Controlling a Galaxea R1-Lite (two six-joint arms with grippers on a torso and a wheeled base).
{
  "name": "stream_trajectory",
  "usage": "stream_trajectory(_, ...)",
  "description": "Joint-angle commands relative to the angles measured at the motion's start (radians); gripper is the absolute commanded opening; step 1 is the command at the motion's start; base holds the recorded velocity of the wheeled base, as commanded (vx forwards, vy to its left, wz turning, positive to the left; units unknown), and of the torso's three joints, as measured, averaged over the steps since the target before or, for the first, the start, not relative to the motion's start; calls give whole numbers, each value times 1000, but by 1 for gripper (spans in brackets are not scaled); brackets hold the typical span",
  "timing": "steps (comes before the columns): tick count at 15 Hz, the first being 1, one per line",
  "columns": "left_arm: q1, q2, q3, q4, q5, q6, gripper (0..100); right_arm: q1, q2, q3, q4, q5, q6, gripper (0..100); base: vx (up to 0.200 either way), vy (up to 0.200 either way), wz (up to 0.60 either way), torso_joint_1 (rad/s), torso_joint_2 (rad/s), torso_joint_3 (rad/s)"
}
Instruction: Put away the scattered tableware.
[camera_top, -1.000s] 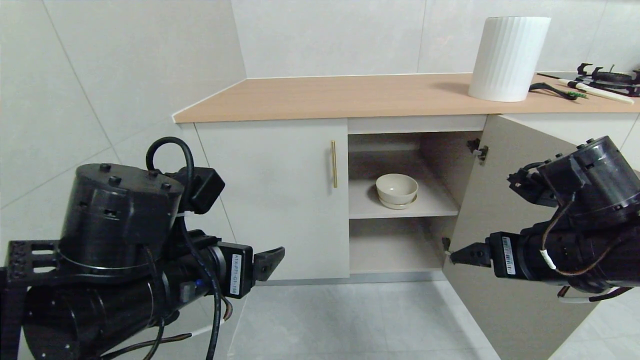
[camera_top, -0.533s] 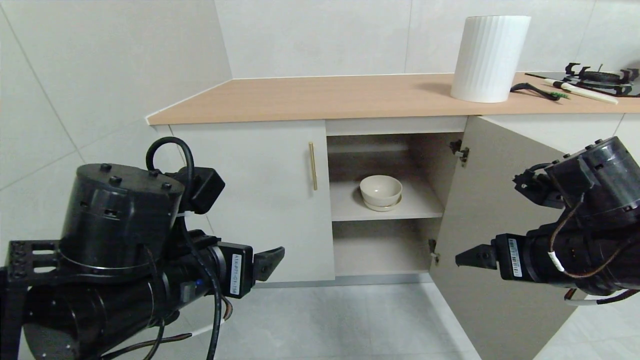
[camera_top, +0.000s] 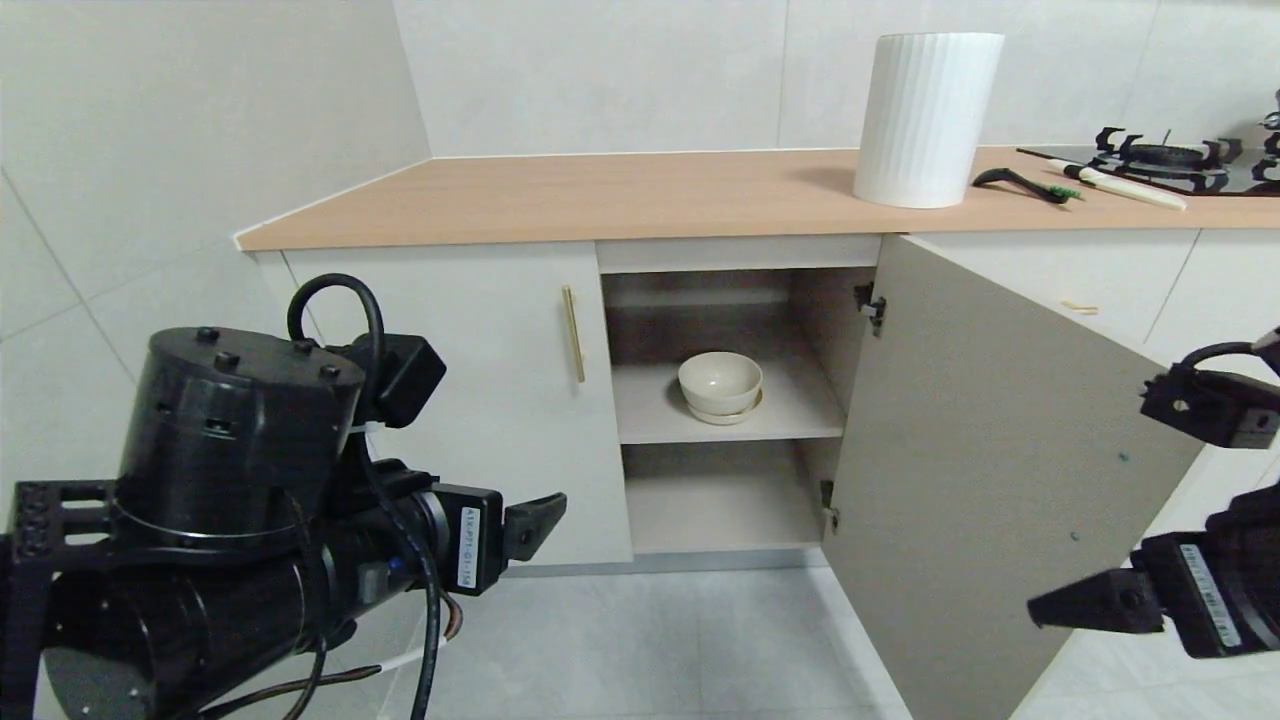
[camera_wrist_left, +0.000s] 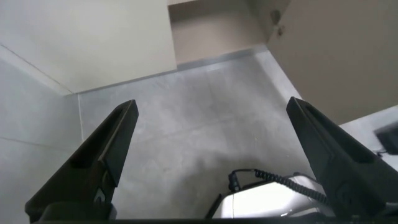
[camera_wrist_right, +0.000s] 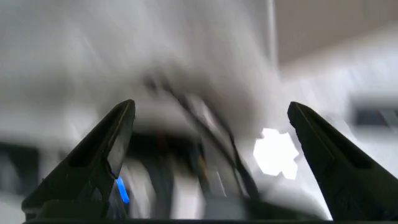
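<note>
1. Beige bowl (camera_top: 720, 378) rests on a plate (camera_top: 722, 411) on the upper shelf of the open cabinet (camera_top: 660, 420), centre of the head view. This tableware reads as already stowed.
2. Cabinet door (camera_top: 980, 450) stands swung out at centre right.
3. Left gripper (camera_wrist_left: 211, 106) hangs at lower left, fingers apart, holding nothing. Right gripper (camera_wrist_right: 210, 107) hangs at lower right in front of the door, fingers apart, also empty.
4. Step in hand, as a judgement: between items, with no pick under way.
5. Next move calls for one of two actions:
   - reach to the countertop (camera_top: 600, 195) at upper right for the loose utensils;
   - or, if nothing more belongs inside, push the door shut from its free edge.
6. Count:
   - bowl: one; plate: one;
   - white ribbed canister (camera_top: 925, 120): one;
   - utensils beside it: two made out, a black-handled utensil (camera_top: 1020, 182) and a white-handled utensil (camera_top: 1125, 186);
   - doors: one open, one closed.
</note>
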Motion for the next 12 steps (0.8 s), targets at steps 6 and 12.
stream_trajectory(6, -1, 15, 2, 0, 0, 0, 100, -102, -42, -45, 104, -4, -13, 100, 0, -33, 0, 1, 1, 0)
stream_trajectory(12, 1, 9, 2, 0, 0, 0, 100, -260, 13, -35, 103, -6, -85, 100, 0, -133, 0, 5, 1, 2)
